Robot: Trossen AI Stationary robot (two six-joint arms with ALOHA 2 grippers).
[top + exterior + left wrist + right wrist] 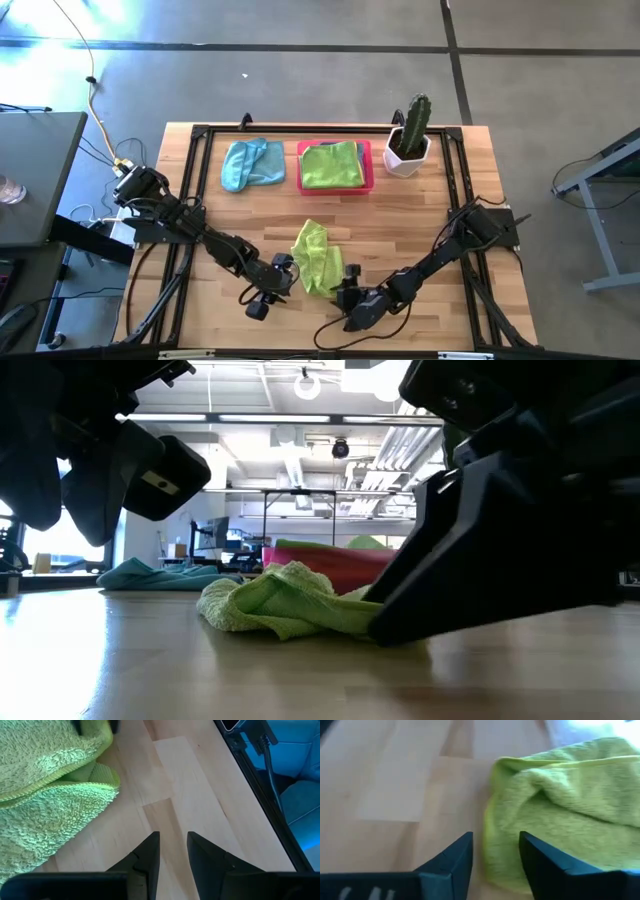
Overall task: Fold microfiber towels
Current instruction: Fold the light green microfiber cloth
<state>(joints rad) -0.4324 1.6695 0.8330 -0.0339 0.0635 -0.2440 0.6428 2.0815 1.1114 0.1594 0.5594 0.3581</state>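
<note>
A crumpled lime green microfiber towel (314, 257) lies on the wooden table near its front edge, also seen as the towel (285, 603) in the low view. My left gripper (173, 851) stands just left of it, open by a narrow gap, with bare wood between its fingers. My right gripper (496, 855) is open at the towel's near right end (372, 622), slanting down, and the towel's edge (490, 840) runs between its fingers. A light blue towel (252, 163) lies at the far left. Another lime green towel (331, 164) rests in the pink tray (368, 166). My right gripper comes slanting down from the table's near right side, with its open fingers on either side of the lime towel's edge (492, 870). One finger (545, 862) stands over the cloth. Whether it touches the towel, I cannot tell. The towel lies slack on the table.
A potted cactus (410, 137) in a white pot stands at the far right, beside the pink tray. A black frame (200, 135) runs around the tabletop. Bare wood (400, 225) lies between the crumpled towel and the tray.
</note>
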